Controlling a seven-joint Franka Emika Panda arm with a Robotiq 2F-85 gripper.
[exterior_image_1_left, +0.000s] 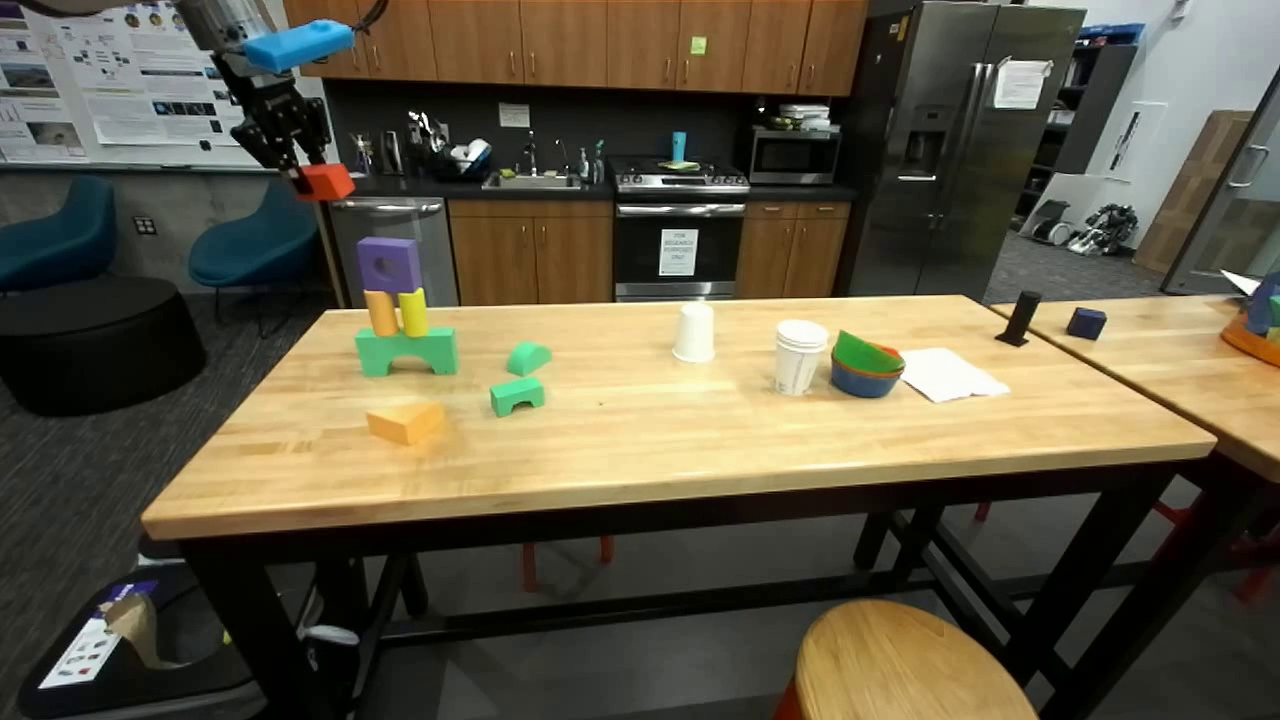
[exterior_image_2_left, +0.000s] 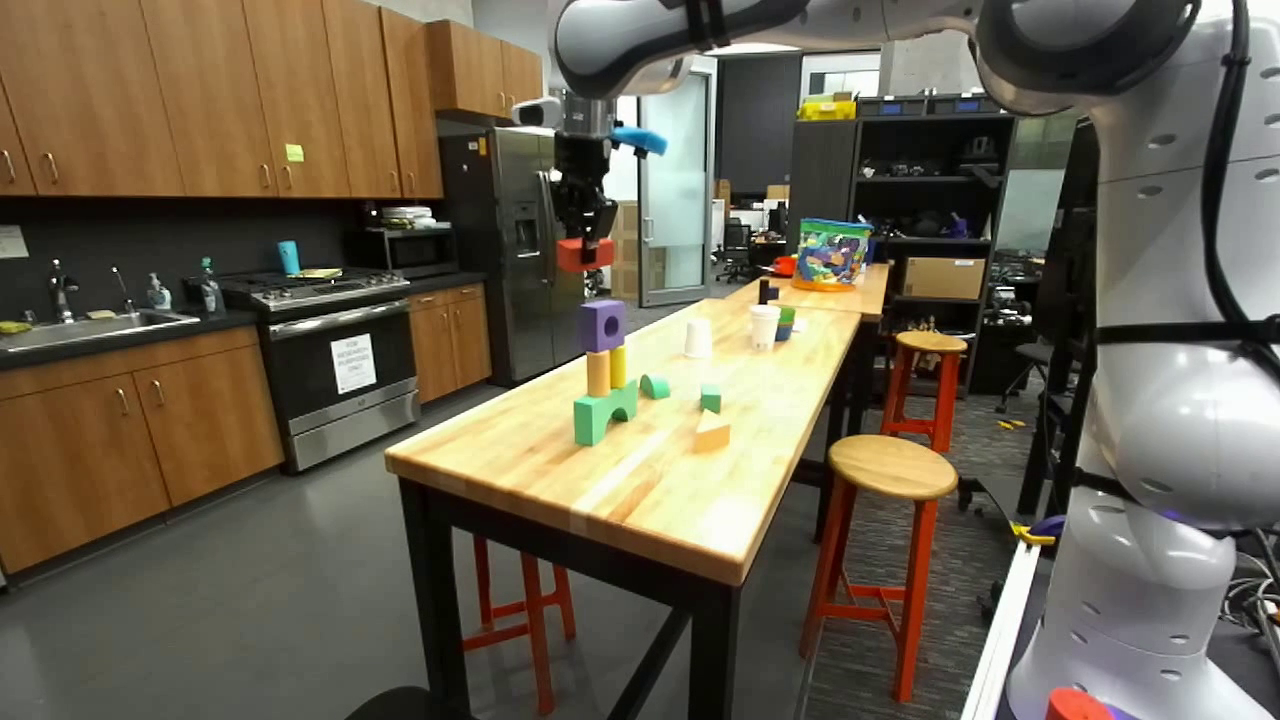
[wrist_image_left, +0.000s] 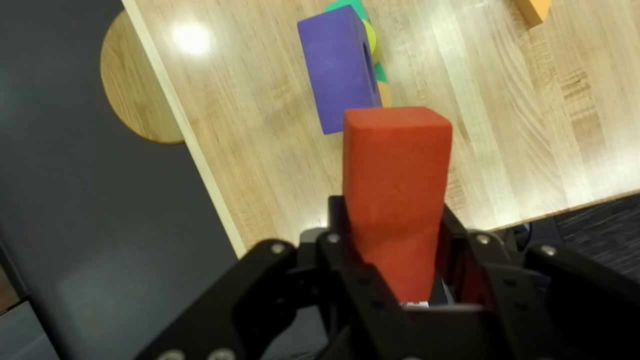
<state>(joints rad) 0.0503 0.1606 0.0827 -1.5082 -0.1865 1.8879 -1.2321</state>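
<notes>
My gripper (wrist_image_left: 392, 215) is shut on a red block (wrist_image_left: 397, 165), which juts out past the fingertips. Both exterior views show the red block (exterior_image_1_left: 327, 182) held in the air, higher than a small tower. On top of that tower lies a purple block (exterior_image_1_left: 390, 264) with a round hole. Beneath it stand an orange cylinder (exterior_image_1_left: 381, 313) and a yellow cylinder (exterior_image_1_left: 413, 313), both on a green arch (exterior_image_1_left: 406, 350). The wrist view has the purple block (wrist_image_left: 335, 65) just beyond the red one, which overlaps its near corner. No contact shows between them.
Near the tower lie a green half-round (exterior_image_1_left: 528, 358), a small green arch (exterior_image_1_left: 517, 395) and an orange wedge (exterior_image_1_left: 405, 422). Farther along the table (exterior_image_1_left: 640, 450) are an upturned white cup (exterior_image_1_left: 694, 332), stacked cups (exterior_image_1_left: 798, 358), bowls (exterior_image_1_left: 865, 367) and paper (exterior_image_1_left: 950, 374).
</notes>
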